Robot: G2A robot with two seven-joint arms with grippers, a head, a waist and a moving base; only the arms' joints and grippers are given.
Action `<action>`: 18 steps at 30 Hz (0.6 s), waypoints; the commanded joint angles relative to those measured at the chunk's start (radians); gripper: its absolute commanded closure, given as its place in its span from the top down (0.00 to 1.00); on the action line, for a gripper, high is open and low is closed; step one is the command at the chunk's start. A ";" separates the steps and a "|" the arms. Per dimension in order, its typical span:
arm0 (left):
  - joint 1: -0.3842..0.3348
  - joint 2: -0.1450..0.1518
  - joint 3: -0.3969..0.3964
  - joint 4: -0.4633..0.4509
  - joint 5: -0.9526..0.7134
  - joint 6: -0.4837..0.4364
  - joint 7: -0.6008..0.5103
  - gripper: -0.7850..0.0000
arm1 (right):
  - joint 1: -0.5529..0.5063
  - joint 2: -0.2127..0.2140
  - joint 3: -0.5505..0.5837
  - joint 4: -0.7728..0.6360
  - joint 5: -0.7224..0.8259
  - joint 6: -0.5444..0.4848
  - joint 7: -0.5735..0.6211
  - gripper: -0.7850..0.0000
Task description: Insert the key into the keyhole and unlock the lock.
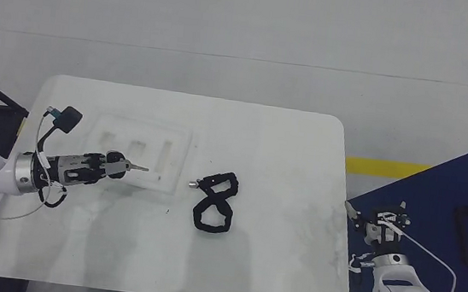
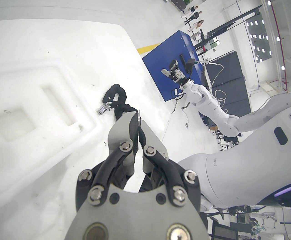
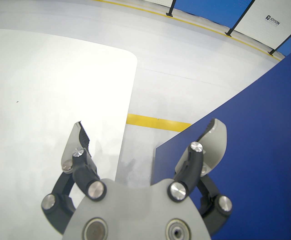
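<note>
Two arms stand at the white desk [image 1: 285, 151], one at each end. The left claw [image 2: 137, 123] hangs over the near side of a white foam tray [image 1: 182, 136] that sits toward the desk's left edge. Its jaws are pinched tight on the key [image 2: 139, 116], and the thin metal blade sticks out past the fingertips.

From where I stand, the blade points along the desk toward the lock [image 1: 215, 202], a black-sleeved chain looped in a figure eight about the middle of the desk. The lock's silver cylinder [image 2: 101, 110] lies flat on the desktop just beside the tray's near right corner, with its round end turned away from the loops. That puts it between the key's tip and the chain. Key and cylinder are near each other but apart, and the tray's raised rim runs close along the cylinder.

Beyond the lock, a broad stretch of white desktop runs out to the rounded corners at the right edge.

The right claw [image 3: 146, 125] sits past that right edge, beside the middle of it, above a blue box [image 3: 238, 113]. Its jaws are spread wide with nothing in them. A yellow floor line [image 3: 156, 121] crosses the grey floor just ahead of it.
</note>
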 commanded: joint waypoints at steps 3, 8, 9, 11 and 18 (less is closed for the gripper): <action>0.002 -0.001 0.002 0.000 -0.004 0.005 0.007 0.00 | 0.000 0.000 0.000 0.000 0.000 0.000 0.000 1.00; 0.074 -0.009 -0.053 0.074 -0.266 -0.065 0.065 0.00 | 0.000 0.000 0.000 0.000 0.000 0.000 0.000 1.00; 0.088 -0.008 -0.065 0.088 -0.330 -0.056 0.056 0.00 | 0.000 0.000 0.000 0.000 0.000 0.000 0.000 1.00; 0.110 -0.008 -0.094 0.124 -0.461 -0.037 0.038 0.00 | 0.000 0.000 0.000 0.000 0.000 0.000 0.000 1.00; 0.131 -0.010 -0.147 0.203 -0.686 0.097 -0.097 0.00 | 0.000 0.000 0.000 0.000 0.000 0.000 0.000 1.00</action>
